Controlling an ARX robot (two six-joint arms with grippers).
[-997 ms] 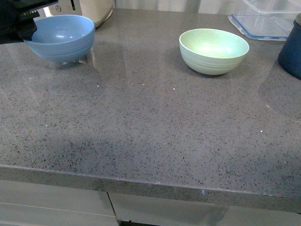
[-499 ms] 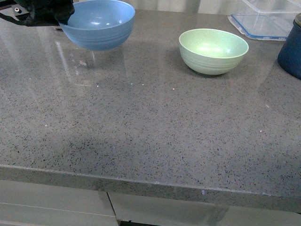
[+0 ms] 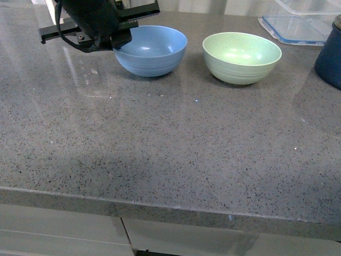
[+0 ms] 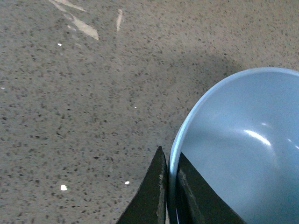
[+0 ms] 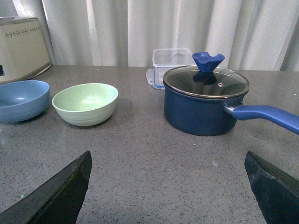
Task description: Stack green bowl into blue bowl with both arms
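1. Green bowl [image 3: 242,57] sat upright on the counter [image 3: 170,154], back-right of centre, empty, nothing touching it.
2. Blue bowl [image 3: 151,49] stood just beside it on the left w/ a small gap, also empty; couldn't tell if its base fully touched the counter.
3. Left claw [image 3: 121,38] was clamped on the blue bowl's left rim, one finger inside the wall, one outside.
4. Right claw [image 5: 167,158] was spread wide, holding nothing, well short of both bowls.
5. Counter: grey speckled stone, glossy; white curtain [image 5: 140,28] behind.
6. Navy pot [image 5: 205,100] w/ glass lid on stood right of the green bowl, clear plastic box [image 5: 170,60] behind it, cream appliance [image 5: 21,42] at back-left.
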